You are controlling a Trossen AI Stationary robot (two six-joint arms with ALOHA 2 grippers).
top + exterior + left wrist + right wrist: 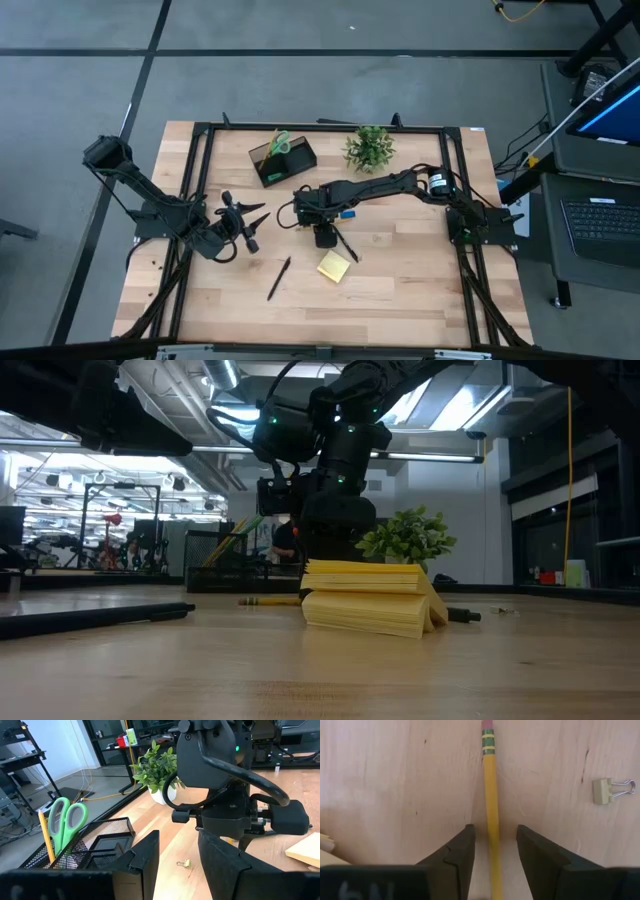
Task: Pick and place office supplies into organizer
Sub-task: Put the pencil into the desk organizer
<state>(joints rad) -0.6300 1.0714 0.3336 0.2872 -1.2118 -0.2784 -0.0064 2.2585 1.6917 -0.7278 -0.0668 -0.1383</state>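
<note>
My right gripper [322, 236] points down at the table's middle, open. Its fingers stand on either side of a yellow pencil [491, 805] that lies flat on the wood, also seen in the low view [268, 601]. I see gaps on both sides. The black mesh organizer [283, 160] holds green-handled scissors [65, 817] and another pencil [46, 836]. The yellow sticky-note pad [334, 266] lies near the right gripper. One black pen [278, 278] lies toward the near edge, another [346, 246] beside the gripper. A small blue block [348, 213] lies under the right arm. My left gripper [255, 225] waits open at the left.
A potted plant [368, 148] stands at the far edge, right of the organizer. A small binder clip [612, 789] lies on the wood near the pencil. Bare wood stretches along the table's near edge and right side.
</note>
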